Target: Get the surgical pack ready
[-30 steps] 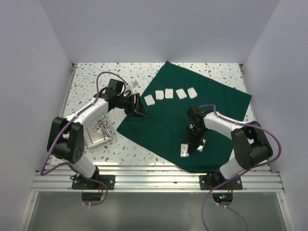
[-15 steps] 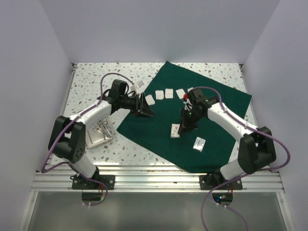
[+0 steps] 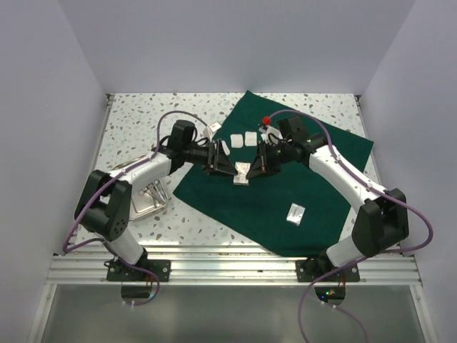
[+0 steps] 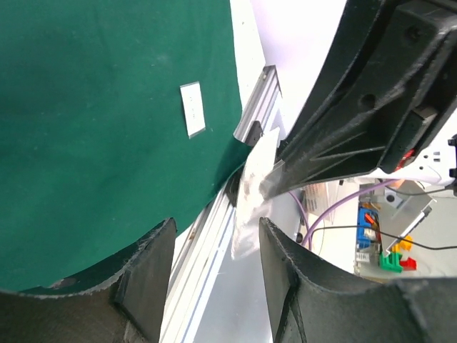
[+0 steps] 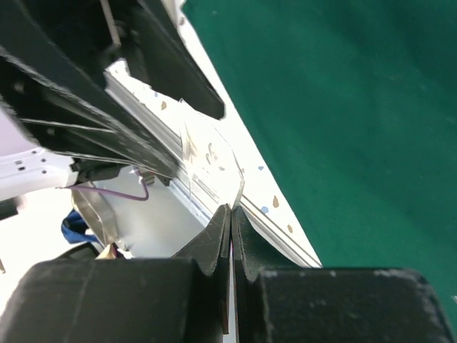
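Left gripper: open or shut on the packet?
Open. In the left wrist view the left gripper has its fingers apart; the packet sits in the gap, pinched by the shut right gripper.

White links [image 3: 146, 168], black joints [image 3: 107, 207], looping purple cables [image 3: 175, 118], black left claw [image 4: 214, 230] and right claw [image 5: 230, 212]

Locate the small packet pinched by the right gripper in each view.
Top external: packet mid-frame, over the green cloth's left part.
Left wrist: packet right of centre, between the open left gripper's fingers.
Right wrist: packet centre-left, above the shut right gripper's tips.
Shared landmark: the green cloth.
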### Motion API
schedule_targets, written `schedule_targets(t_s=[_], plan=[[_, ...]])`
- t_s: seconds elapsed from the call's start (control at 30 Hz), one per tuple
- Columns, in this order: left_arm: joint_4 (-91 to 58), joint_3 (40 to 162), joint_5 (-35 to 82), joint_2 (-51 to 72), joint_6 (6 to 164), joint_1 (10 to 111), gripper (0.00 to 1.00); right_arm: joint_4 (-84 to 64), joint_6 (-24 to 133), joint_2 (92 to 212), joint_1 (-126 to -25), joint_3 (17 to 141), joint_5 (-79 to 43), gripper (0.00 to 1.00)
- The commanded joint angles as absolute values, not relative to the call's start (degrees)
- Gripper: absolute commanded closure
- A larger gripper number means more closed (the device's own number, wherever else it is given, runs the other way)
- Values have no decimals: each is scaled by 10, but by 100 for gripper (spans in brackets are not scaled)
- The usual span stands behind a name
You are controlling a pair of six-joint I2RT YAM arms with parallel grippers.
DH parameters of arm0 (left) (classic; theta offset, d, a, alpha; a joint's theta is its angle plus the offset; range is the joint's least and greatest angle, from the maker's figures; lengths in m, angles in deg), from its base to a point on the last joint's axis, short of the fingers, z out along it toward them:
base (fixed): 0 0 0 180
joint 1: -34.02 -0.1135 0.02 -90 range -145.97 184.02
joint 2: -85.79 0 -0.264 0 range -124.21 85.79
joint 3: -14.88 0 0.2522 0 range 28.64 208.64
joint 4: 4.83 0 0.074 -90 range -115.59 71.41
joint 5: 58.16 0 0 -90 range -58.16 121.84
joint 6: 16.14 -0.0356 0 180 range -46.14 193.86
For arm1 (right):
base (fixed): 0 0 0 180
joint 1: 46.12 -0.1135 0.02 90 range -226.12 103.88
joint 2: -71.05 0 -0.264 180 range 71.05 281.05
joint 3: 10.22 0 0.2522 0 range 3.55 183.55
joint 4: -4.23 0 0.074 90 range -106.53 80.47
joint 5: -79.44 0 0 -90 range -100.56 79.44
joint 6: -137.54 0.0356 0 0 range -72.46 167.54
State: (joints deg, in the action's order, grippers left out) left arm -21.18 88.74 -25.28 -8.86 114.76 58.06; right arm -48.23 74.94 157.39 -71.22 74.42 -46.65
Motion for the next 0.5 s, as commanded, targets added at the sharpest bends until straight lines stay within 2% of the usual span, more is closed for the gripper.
schedule_targets(t_s=[0.0,0.17,0.27,0.3,0.33,0.37,0.47], plan=[[-169,887,-276,-93,1162,584,46,-454,755,1581,-716,768,-506,100],[-160,886,-279,-97,1170,585,50,-451,756,1590,-720,772,-515,100],[-154,884,-282,-98,1174,586,66,-448,758,1594,-722,776,-520,100],[-153,882,-282,-99,1175,586,80,-449,756,1596,-722,777,-520,100],[-153,881,-282,-100,1176,586,87,-450,755,1597,-723,779,-520,100],[-154,881,-281,-101,1176,586,99,-452,752,1599,-723,782,-519,100],[-167,881,-266,-98,1172,585,100,-468,747,1608,-723,793,-512,85]])
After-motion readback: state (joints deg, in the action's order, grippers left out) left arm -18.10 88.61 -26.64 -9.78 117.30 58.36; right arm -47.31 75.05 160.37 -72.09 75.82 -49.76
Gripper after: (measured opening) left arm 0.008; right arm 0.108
